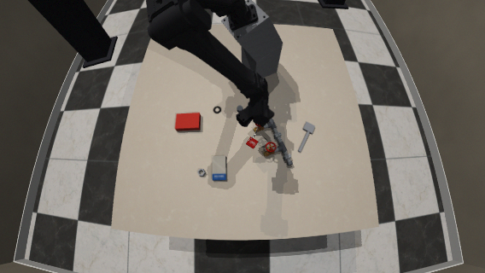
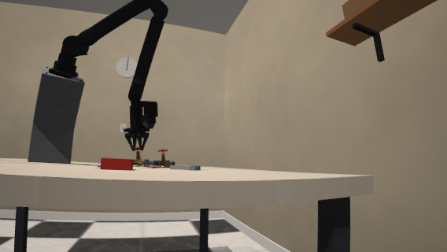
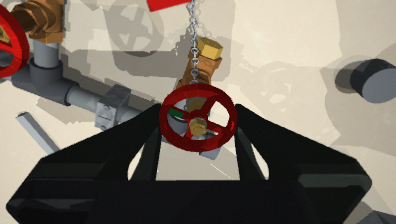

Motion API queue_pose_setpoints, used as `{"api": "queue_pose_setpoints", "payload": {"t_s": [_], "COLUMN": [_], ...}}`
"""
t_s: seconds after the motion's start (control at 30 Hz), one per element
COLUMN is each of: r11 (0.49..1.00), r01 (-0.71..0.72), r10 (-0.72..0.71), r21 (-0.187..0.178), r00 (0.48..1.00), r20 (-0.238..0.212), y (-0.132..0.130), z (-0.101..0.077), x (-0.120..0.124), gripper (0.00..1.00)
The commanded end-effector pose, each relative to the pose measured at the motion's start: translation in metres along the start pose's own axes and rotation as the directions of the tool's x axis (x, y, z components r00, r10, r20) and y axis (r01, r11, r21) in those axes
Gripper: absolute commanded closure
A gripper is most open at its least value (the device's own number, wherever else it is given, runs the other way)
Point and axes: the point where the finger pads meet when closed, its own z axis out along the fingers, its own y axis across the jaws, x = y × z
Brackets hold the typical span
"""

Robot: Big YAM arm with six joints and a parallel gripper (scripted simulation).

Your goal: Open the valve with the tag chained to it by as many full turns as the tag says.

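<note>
A grey pipe lies on the table with two brass valves, each with a red handwheel. My gripper is shut on the handwheel of the tagged valve; a black finger touches each side of the wheel. A chain runs from this valve to a red tag, whose lower edge shows at the top of the wrist view. The second valve's handwheel stands apart from the gripper and shows at the left edge of the wrist view. In the exterior view the gripper sits on the nearer-left valve, the other valve to its right.
A red block, a black ring, a grey and blue box, a nut and a grey hammer-like tool lie around the pipe. The arm's grey base stands at the table's back.
</note>
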Motion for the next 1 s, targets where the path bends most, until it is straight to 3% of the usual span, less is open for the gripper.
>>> {"api": "queue_pose_setpoints", "payload": {"t_s": [0.0, 0.13, 0.3, 0.37, 0.4, 0.6, 0.87, 0.93, 0.97], "r11": [0.939, 0.855, 0.708, 0.708, 0.619, 0.374, -0.001, -0.001, -0.121], "r01": [0.345, 0.518, 0.706, 0.706, 0.786, 0.928, 1.000, 1.000, 0.993], "r10": [-0.345, -0.518, -0.706, -0.706, -0.786, -0.928, -1.000, -1.000, -0.993], "r21": [-0.007, -0.005, -0.001, -0.001, 0.000, 0.004, 0.007, 0.007, 0.007], "r00": [0.939, 0.855, 0.708, 0.708, 0.619, 0.373, -0.001, -0.001, -0.121], "r20": [0.009, 0.010, 0.012, 0.012, 0.012, 0.011, 0.007, 0.007, 0.006], "y": [0.0037, 0.0037, 0.0035, 0.0035, 0.0034, 0.0034, 0.0021, 0.0021, 0.0017], "z": [0.0003, 0.0004, 0.0002, 0.0002, 0.0003, 0.0003, 0.0002, 0.0002, 0.0004], "x": [-0.0007, -0.0009, -0.0010, -0.0010, -0.0011, -0.0011, -0.0006, -0.0006, -0.0008], "gripper": [1.00, 1.00, 1.00, 1.00, 1.00, 1.00, 1.00, 1.00, 1.00]}}
